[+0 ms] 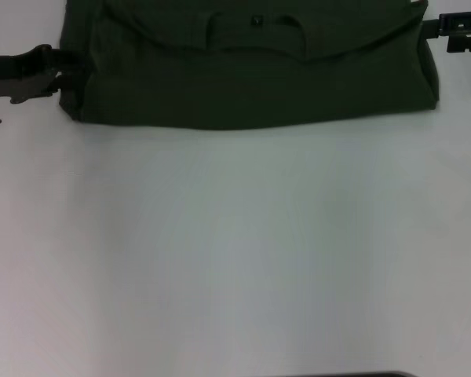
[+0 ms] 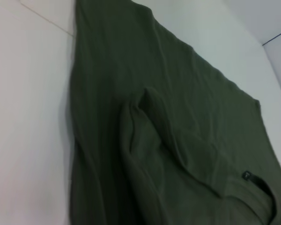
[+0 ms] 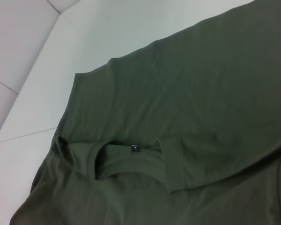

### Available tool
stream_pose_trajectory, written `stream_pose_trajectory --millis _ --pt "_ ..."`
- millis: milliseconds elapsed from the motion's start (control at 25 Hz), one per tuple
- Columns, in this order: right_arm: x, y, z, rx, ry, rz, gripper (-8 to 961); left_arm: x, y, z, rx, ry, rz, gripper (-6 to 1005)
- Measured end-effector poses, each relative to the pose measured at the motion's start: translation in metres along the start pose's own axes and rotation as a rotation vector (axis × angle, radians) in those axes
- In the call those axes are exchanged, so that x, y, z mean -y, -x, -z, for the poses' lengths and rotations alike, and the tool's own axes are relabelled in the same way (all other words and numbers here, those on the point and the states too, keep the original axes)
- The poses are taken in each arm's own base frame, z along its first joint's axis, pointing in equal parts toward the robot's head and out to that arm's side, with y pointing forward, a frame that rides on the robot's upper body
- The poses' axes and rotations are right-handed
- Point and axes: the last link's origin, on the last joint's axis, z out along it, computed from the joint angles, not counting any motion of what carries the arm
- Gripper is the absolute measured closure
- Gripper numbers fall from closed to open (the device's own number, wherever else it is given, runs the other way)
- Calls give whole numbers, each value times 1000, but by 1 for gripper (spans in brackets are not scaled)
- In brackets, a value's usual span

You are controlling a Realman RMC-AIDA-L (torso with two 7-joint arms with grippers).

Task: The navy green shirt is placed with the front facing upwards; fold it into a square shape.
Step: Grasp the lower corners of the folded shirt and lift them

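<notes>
White tabletop (image 1: 235, 251) fills most of the head view, with the navy green shirt (image 1: 251, 78) lying at its far edge, already doubled over so that the neck opening (image 1: 255, 35) sits on top and a rounded fold runs along the near side. The left gripper (image 1: 59, 75) is at the shirt's left end and the right gripper (image 1: 436, 27) at its right end; the right one is spread, but whether the left is pinching the cloth I cannot tell. To square it well, both ends should probably be taken level with each other and carried inward together, keeping the near fold straight.

From the left wrist view, the shirt (image 2: 178, 117) spreads away across the white surface, a sleeve lying folded in on the body and the small neck label (image 2: 247, 175) just visible near the collar.

From the right wrist view, the cloth (image 3: 187, 103) looks smooth and matte, dark olive, with the round neck (image 3: 126, 159) and its label (image 3: 135, 147) showing. Small white lettering shows on the label.
</notes>
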Motion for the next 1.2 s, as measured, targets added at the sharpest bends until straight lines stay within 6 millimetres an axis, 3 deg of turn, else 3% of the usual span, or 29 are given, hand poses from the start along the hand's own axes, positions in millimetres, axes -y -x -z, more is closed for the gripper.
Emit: stream_pose_trajectory --millis 1200 --pt "11 -11 7 5 -15 -33 131 6 23 -33 43 -121 -107 455"
